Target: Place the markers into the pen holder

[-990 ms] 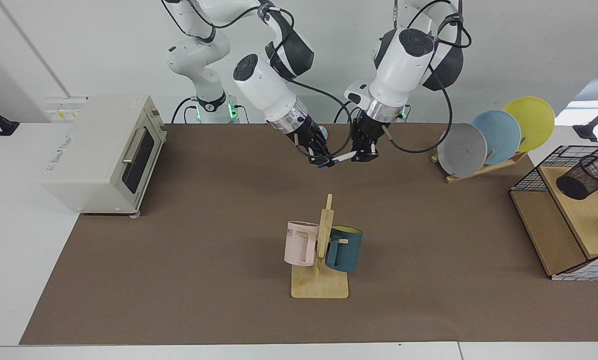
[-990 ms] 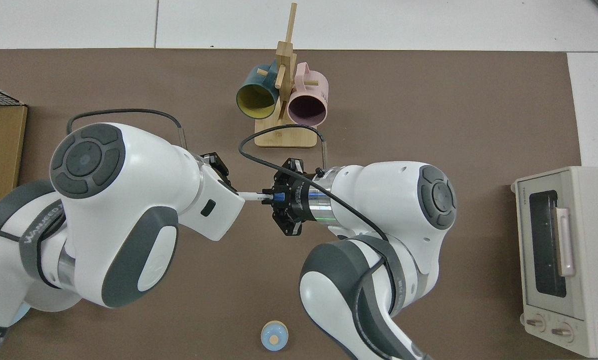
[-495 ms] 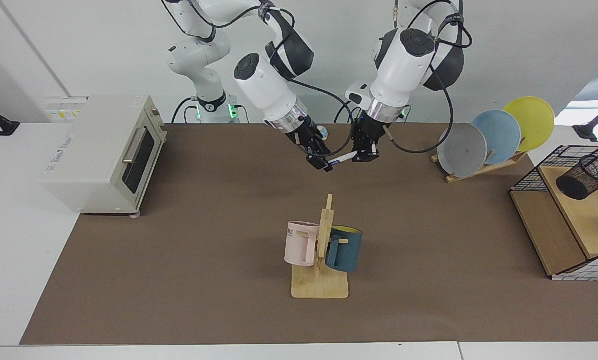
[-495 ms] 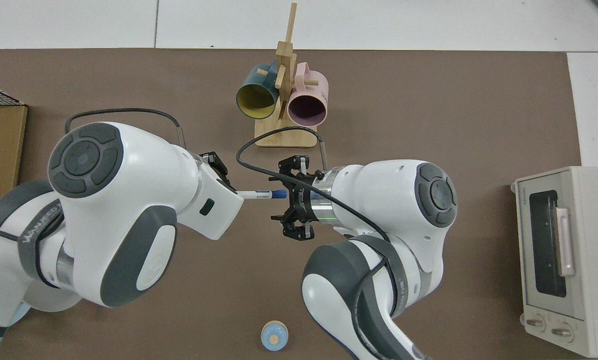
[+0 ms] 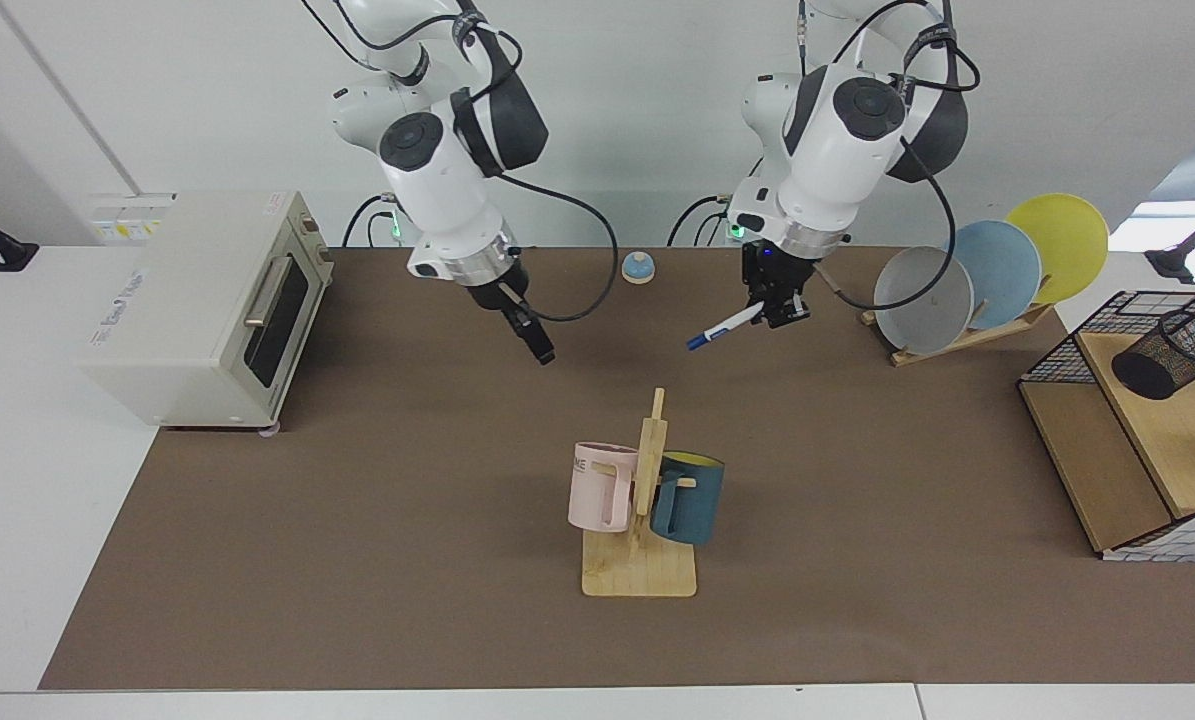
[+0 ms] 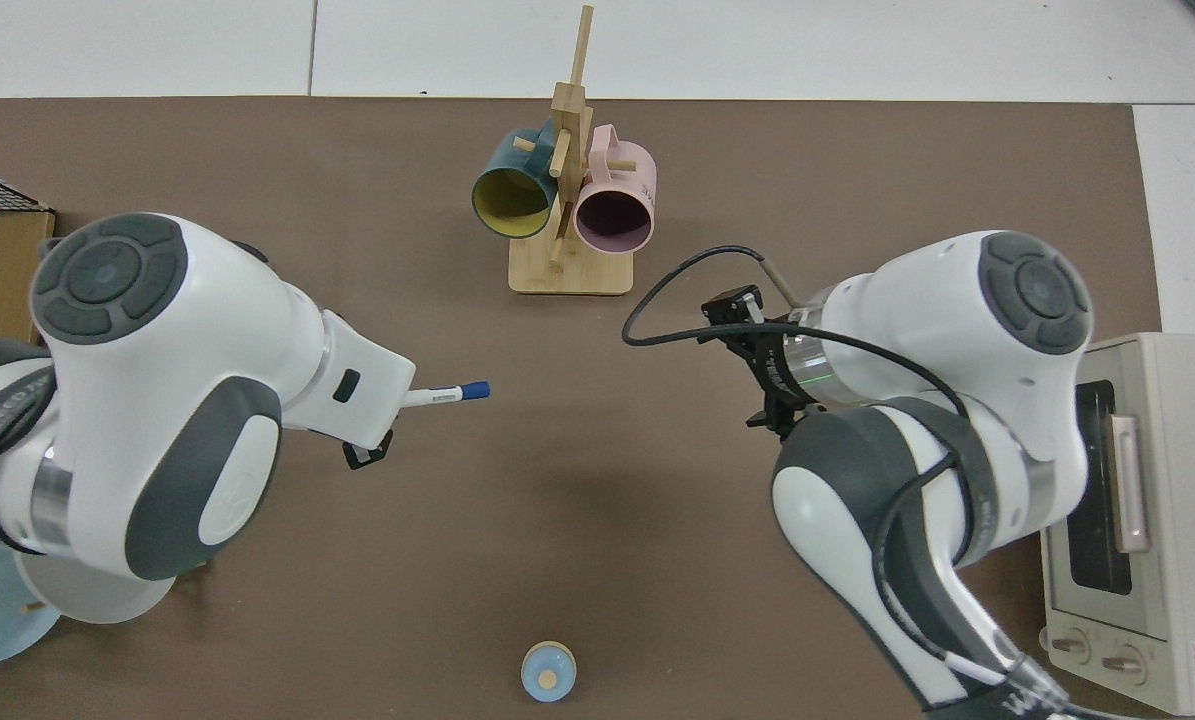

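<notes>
The left gripper (image 5: 774, 312) is clamping the marker (image 5: 719, 329) above the surface (image 5: 357, 500); the right gripper (image 5: 537, 345) is hanging apart, its jaws' gap unclear.

Left end effector (image 5: 775, 312) clamped on the marker (image 5: 721, 327) (held aloft), right end effector (image 5: 537, 345) apart, hanging high.

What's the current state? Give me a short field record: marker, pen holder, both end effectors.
marker: white body, blue cap, held tilted above the mat
holder of marker: left end effector, shut on its white end, cap pointing away
right end effector: above the mat near the toaster oven, holding nothing
pen holder: black mesh cup on the wooden shelf inside the wire basket, no marker in it
task status: marker not yet in pen holder
</notes>
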